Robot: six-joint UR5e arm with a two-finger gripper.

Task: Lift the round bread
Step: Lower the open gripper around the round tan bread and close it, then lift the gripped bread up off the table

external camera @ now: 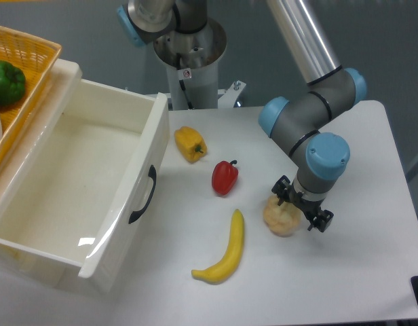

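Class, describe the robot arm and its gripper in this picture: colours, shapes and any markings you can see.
The arm is a silver-grey metal tube with darker grey rounded joints, each capped in light blue plastic. The gripper is small, black and two-fingered. The grey base column carries a small label with a red mark, too small to read.

Reaching from the far side down toward the near right, grey arm (311,115) bent at blue-capped joints, wrist pointing straight down. Gripper (298,207) hanging low at the arm's end, black fingers (322,221) spread left and right. Too hidden beneath the wrist to judge how the jaws stand.
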